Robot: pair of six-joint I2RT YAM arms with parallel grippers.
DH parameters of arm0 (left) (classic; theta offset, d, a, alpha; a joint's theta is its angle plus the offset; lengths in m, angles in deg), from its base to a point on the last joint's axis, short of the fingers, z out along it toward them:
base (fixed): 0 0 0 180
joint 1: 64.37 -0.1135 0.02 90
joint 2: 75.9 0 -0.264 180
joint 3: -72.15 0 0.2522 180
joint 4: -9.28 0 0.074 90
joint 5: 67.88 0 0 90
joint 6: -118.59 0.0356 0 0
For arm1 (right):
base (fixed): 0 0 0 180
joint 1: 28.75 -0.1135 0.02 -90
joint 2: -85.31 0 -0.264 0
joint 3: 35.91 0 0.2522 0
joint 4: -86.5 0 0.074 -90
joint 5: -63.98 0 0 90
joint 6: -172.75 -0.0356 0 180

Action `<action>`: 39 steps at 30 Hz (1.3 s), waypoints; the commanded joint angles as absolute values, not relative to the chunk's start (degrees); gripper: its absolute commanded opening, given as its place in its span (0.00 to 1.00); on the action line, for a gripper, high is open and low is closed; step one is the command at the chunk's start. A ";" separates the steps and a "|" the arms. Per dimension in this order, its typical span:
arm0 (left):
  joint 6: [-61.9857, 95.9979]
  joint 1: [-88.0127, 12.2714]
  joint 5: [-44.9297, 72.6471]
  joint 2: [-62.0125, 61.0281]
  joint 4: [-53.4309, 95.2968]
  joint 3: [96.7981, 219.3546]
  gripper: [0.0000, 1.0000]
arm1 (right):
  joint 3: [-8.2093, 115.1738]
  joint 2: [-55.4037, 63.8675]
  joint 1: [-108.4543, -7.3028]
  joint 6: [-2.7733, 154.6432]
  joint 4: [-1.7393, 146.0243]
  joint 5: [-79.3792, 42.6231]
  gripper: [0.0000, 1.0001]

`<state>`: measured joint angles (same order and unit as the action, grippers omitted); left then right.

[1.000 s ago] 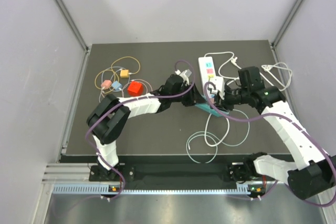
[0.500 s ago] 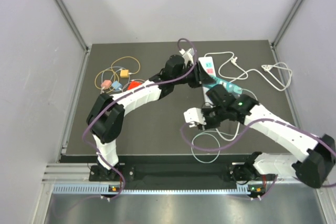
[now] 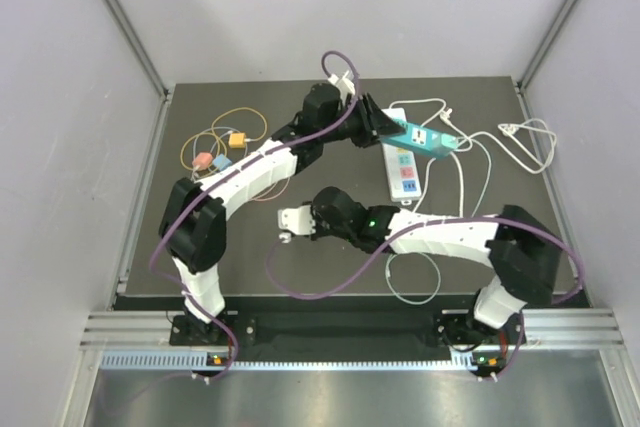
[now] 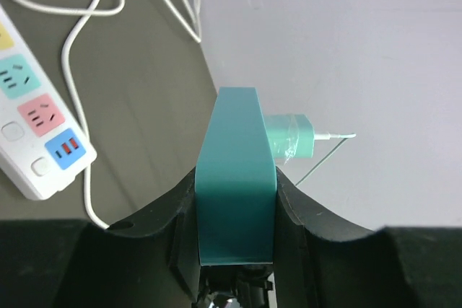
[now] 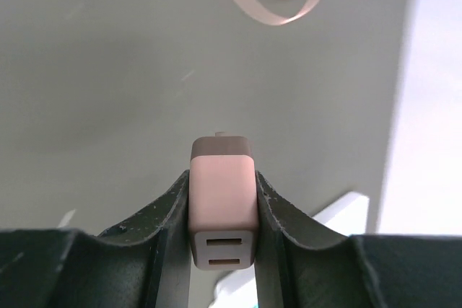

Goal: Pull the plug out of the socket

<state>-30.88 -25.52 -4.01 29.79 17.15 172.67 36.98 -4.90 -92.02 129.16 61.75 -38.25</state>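
Observation:
My left gripper is shut on a teal socket block and holds it raised above the back of the table. In the left wrist view the teal block sits between my jaws, and a small teal adapter with a thin white cable sticks out of its right side. My right gripper is shut on a whitish-pink plug, held over the middle of the table, well apart from the socket. In the right wrist view the plug shows two USB slots on its near face.
A white power strip with coloured outlets lies at the back right, also in the left wrist view. White cables loop around it and toward the front. Small coloured adapters on looped cords lie at the left.
My right gripper has swung left with the plug, away from the socket. My left gripper has lifted the teal socket block up and back.

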 commanded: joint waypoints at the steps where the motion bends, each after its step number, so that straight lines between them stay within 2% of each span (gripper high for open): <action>1: -31.62 -26.05 -5.65 23.33 15.04 177.32 0.00 | 37.97 -8.10 -93.61 127.74 85.89 -49.65 0.00; 9: -33.29 -27.28 -8.81 21.31 15.48 176.43 0.00 | 38.04 -19.07 -93.35 142.41 101.47 -47.03 0.00; 16: -36.01 -27.63 -10.75 19.99 16.01 176.52 0.00 | 51.73 -31.04 -93.00 139.89 106.22 -42.81 0.00; 28: -39.53 -27.81 -12.42 21.13 13.81 177.40 0.00 | 78.63 -45.37 -93.61 122.04 89.80 -30.42 0.01; 29: -39.70 -27.89 -12.51 21.31 13.37 177.40 0.00 | 79.79 -45.99 -93.61 121.43 89.01 -29.54 0.01; 35: -40.58 -28.16 -13.04 21.84 12.40 176.96 0.00 | 86.65 -53.01 -94.14 118.88 88.65 -28.83 0.22; 39: -40.85 -28.33 -12.95 21.22 11.88 176.00 0.00 | 93.85 -58.55 -94.06 118.26 85.84 -34.00 0.27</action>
